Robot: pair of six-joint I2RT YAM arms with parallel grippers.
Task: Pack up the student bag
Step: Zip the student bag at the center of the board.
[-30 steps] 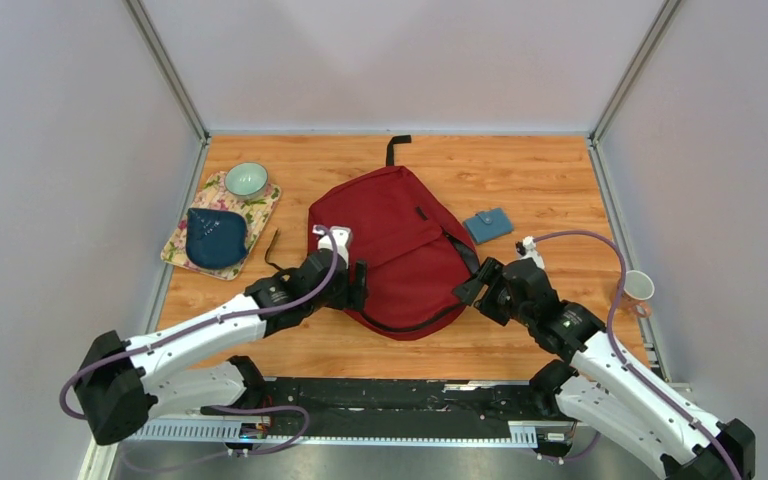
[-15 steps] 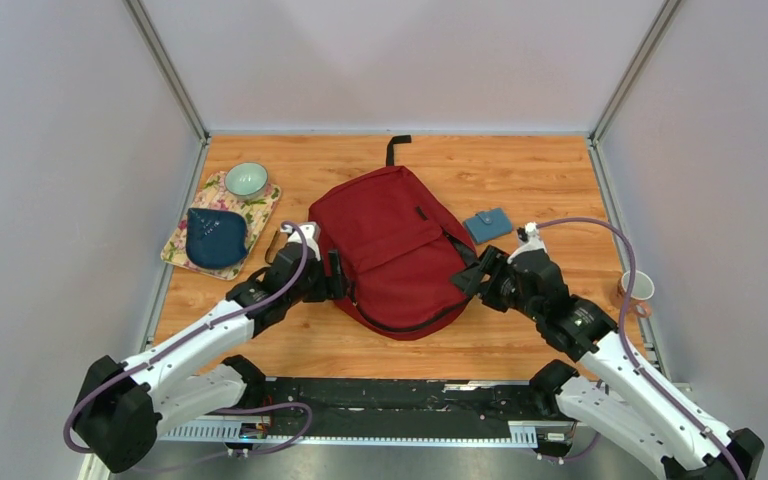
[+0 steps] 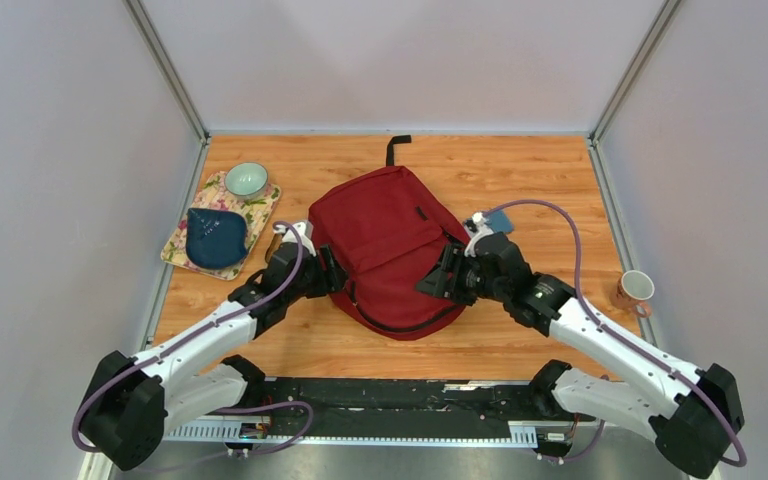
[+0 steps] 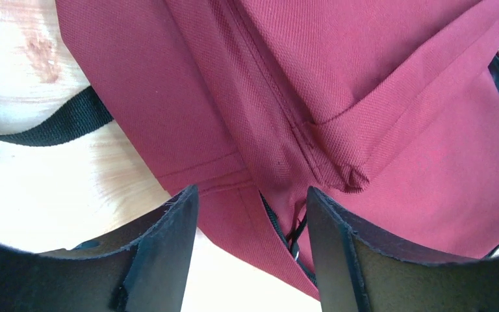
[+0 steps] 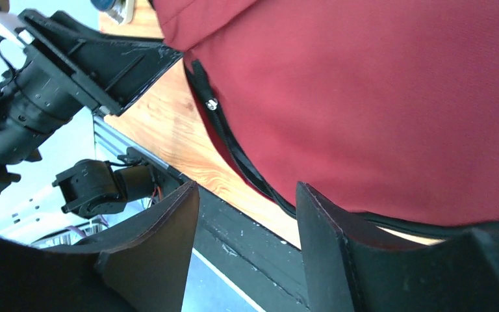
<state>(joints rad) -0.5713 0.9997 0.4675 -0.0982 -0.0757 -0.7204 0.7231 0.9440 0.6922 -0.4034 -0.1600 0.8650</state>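
A wooden table (image 3: 540, 180) between pale walls holds the bag (image 3: 390, 240) flat at its middle, its zipper apparently closed. The left gripper (image 3: 328, 272) is at the bag's left edge, jaws apart with the zipper pull (image 4: 294, 237) between them. The right gripper (image 3: 438, 283), jaws also apart and empty, hovers at the right edge. Opening the bag seems the step in hand (nothing looks packed). Next, the left jaws must pinch the pull while the right steadies the fabric.

The right arm (image 3: 580, 325) hides part of the blue wallet (image 3: 501, 217) beside the student bag (image 3: 390, 240).
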